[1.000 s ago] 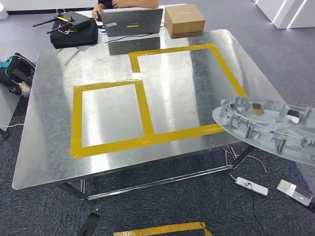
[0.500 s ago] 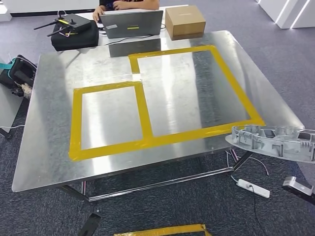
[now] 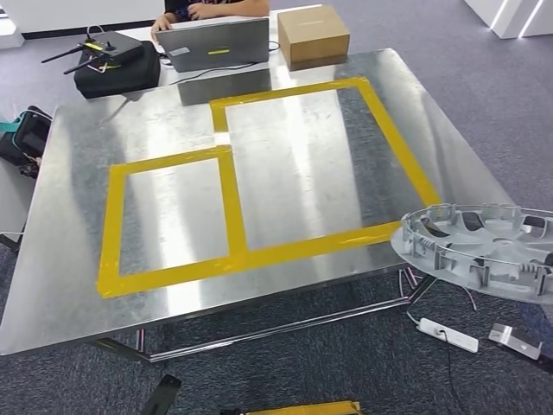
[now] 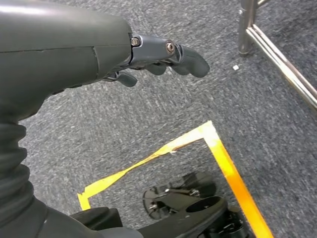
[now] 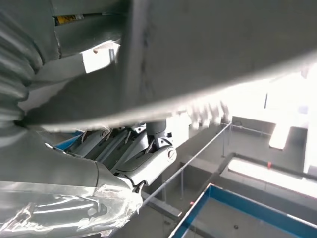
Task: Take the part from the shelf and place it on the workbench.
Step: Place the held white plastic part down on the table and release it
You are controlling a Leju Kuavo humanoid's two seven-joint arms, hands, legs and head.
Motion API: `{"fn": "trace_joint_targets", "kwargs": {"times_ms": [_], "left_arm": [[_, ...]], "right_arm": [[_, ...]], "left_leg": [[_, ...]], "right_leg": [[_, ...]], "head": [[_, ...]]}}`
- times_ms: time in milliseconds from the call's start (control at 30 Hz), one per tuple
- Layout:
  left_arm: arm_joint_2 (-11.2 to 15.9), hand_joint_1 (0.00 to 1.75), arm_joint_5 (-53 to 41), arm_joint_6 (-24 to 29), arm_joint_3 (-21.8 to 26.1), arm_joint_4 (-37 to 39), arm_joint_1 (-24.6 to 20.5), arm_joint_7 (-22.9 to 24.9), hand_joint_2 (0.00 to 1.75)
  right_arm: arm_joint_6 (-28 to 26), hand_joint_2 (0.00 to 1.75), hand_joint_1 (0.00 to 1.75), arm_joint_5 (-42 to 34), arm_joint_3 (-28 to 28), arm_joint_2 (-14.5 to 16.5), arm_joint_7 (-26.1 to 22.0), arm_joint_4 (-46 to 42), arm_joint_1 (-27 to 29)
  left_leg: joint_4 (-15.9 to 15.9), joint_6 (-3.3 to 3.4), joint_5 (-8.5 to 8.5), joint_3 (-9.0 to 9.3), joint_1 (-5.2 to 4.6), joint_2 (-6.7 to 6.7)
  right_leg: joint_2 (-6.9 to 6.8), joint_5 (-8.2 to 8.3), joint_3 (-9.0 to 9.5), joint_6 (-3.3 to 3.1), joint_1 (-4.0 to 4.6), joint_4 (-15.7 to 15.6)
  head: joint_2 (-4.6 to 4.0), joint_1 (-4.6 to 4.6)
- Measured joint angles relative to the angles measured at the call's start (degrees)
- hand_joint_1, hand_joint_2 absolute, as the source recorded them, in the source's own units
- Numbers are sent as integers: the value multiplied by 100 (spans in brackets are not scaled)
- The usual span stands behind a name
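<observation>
The right hand [image 5: 127, 158] grips the round grey plastic part [image 3: 482, 246] beside the shiny metal workbench [image 3: 294, 164]; the left hand [image 4: 157, 54] hangs empty, fingers loosely apart.

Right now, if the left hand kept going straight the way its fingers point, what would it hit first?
Probably the metal table leg: the left hand points toward it, though depth is unclear.
</observation>
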Motion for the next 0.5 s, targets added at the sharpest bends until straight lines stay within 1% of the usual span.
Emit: {"fn": "trace_joint_targets", "kwargs": {"times_ms": [33, 67, 100, 133, 167, 233, 267, 300, 333, 367, 400, 433, 467, 500], "left_arm": [[-2, 0, -2, 0, 0, 1, 0, 0, 175], [-2, 0, -4, 0, 0, 1, 0, 0, 175], [-2, 0, -5, 0, 0, 2, -2, 0, 175], [-3, 0, -5, 0, 0, 2, -5, 0, 175], [-4, 0, -5, 0, 0, 2, -10, 1, 175], [-5, 0, -5, 0, 1, 1, -15, 2, 175], [-3, 0, -7, 3, 1, 1, -13, 2, 175], [-1, 0, -8, 7, 2, 1, -10, 2, 175], [1, 0, -11, 10, 2, 2, -7, 7, 175], [-1, 0, -20, 11, 2, 2, -5, 14, 175], [-4, 0, -32, 10, 2, 2, -5, 22, 175], [-8, 0, -48, 8, 2, 1, -7, 33, 175], [-12, 0, -74, 6, 2, 1, -12, 43, 175], [-15, 0, -103, 3, 2, 0, -23, 59, 175]], "right_arm": [[29, 175, 175, -80, 40, 10, -13, -6, -1], [67, 175, 175, -152, 79, 16, -21, -10, -1], [95, 175, 175, -198, 114, 23, -26, -12, -2], [113, 175, 175, -226, 144, 29, -30, -14, -3], [125, 175, 175, -245, 168, 35, -32, -17, -6], [173, 175, 175, -296, 213, 39, -44, -25, -16], [261, 175, 175, -356, 236, 37, -57, -28, -20], [405, 175, 175, -436, 257, 28, -72, -29, -21], [599, 175, 175, -507, 277, 14, -85, -29, -15], [801, 175, 175, -548, 303, -5, -91, -27, -7], [971, 175, 175, -540, 344, -24, -90, -20, -3], [1100, 175, 175, -478, 411, -40, -82, -1, -9], [1178, 175, 175, -381, 504, -51, -62, 36, -38], [1226, 175, 175, -260, 621, -57, -32, 98, -92]], "left_leg": [[-369, 46, 281, 123, -16, 0], [-721, 91, 492, 261, -38, 0], [-1011, 126, 607, 380, -56, -1], [-1187, 149, 616, 455, -69, -1], [-1242, 156, 552, 485, -75, -3], [-1342, 168, 477, 531, -58, -6], [-1380, 181, 466, 564, -45, -8], [-1419, 198, 458, 606, -33, -9], [-1440, 219, 446, 648, -28, -9], [-1445, 242, 429, 678, -34, -10], [-1444, 260, 411, 703, -42, -10], [-1444, 272, 393, 730, -52, -11], [-1443, 277, 374, 758, -60, -12], [-1442, 274, 354, 792, -63, -14]], "right_leg": [[6, -41, 46, 10, 2, -4], [16, -81, 84, 30, 13, -3], [27, -114, 106, 53, 19, -5], [35, -136, 110, 77, 25, -8], [40, -148, 107, 102, 30, -18], [25, -174, 114, 151, 25, -54], [4, -228, 93, 157, 33, -2], [-12, -329, 23, 150, 49, 160], [-28, -478, -122, 128, 72, 457], [-33, -637, -313, 108, 100, 838], [-31, -750, -521, 102, 124, 1209], [-32, -763, -685, 106, 140, 1453], [-33, -644, -759, 118, 149, 1480], [-35, -420, -730, 131, 151, 1288]], "head": [[0, -1], [0, 0], [0, 0], [0, -1], [0, 3], [0, 7], [0, 13], [0, 20], [0, 29], [0, 33], [0, 37], [0, 36], [0, 35], [0, 36]]}}
